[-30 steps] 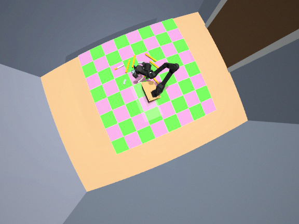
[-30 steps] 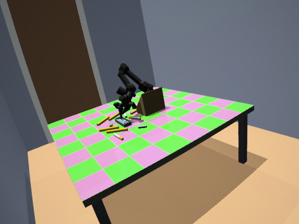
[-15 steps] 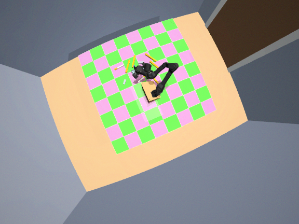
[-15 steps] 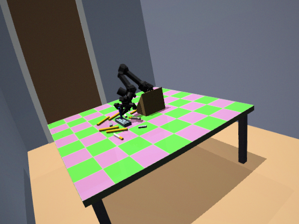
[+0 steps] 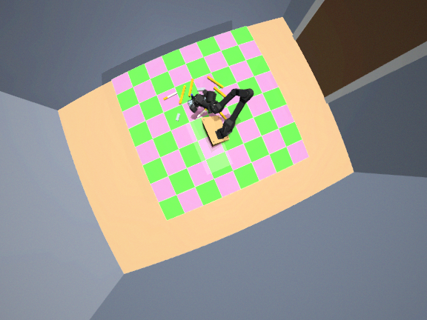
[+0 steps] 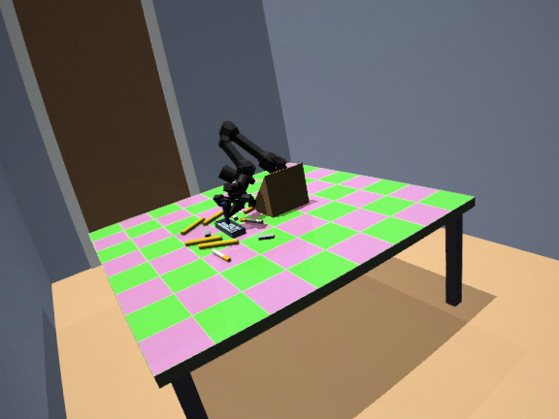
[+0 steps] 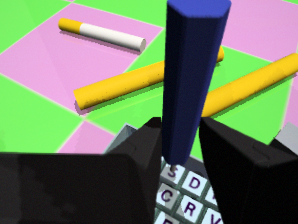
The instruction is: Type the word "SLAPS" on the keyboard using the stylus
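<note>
My gripper (image 7: 179, 125) is shut on the blue stylus (image 7: 192, 65) (image 6: 225, 212), which stands nearly upright with its tip pointing down. The small dark keyboard (image 7: 194, 183) (image 6: 236, 230) with pale keys lies under the gripper. In the wrist view the stylus tip is on or just above the upper part of the S key (image 7: 171, 173). D is to the right of S, and C and R are in the row below. I cannot tell whether the S key is pressed down. The fingers hide the keyboard's left and right parts.
Two yellow sticks (image 7: 120, 85) (image 7: 250, 86) lie just beyond the keyboard, with a white and yellow stick (image 7: 112, 37) (image 6: 221, 255) further out. A small grey block (image 5: 178, 117) (image 6: 266, 237) lies to one side. The wooden stand (image 5: 212, 127) (image 6: 289, 190) is at the arm's base.
</note>
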Robot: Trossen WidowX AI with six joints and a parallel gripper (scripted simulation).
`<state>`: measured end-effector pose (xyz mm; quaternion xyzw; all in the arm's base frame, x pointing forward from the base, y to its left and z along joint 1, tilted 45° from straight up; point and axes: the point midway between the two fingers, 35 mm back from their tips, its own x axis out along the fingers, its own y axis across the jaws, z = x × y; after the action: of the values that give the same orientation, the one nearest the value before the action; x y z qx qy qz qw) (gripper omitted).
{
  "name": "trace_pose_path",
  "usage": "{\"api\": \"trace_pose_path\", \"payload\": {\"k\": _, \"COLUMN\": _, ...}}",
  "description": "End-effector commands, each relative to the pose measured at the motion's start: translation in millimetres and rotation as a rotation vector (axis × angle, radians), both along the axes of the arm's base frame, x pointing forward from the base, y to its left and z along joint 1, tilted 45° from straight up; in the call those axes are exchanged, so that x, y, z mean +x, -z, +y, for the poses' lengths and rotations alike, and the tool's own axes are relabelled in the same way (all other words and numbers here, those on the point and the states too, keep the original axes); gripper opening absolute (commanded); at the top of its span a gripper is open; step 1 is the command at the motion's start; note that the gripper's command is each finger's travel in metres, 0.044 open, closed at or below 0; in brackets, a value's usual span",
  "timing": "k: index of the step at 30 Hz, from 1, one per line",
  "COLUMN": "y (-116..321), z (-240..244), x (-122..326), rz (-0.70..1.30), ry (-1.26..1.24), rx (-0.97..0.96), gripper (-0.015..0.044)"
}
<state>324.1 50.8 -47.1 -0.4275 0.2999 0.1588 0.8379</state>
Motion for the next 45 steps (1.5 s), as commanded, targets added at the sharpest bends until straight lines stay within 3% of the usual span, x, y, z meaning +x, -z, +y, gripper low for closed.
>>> {"api": "trace_pose_path", "payload": {"k": 1, "y": 2.3, "z": -0.9, "x": -0.5, "rz": 0.002, "ry": -0.006, "rx": 0.000, "gripper": 0.0081}}
{"api": "trace_pose_path", "payload": {"k": 24, "y": 5.3, "z": -3.8, "x": -0.2, "rz": 0.002, "ry": -0.006, "rx": 0.000, "gripper": 0.0081}}
{"api": "trace_pose_path", "payload": {"k": 45, "y": -18.5, "z": 20.9, "x": -3.4, "rz": 0.006, "ry": -0.011, "rx": 0.000, "gripper": 0.0078}}
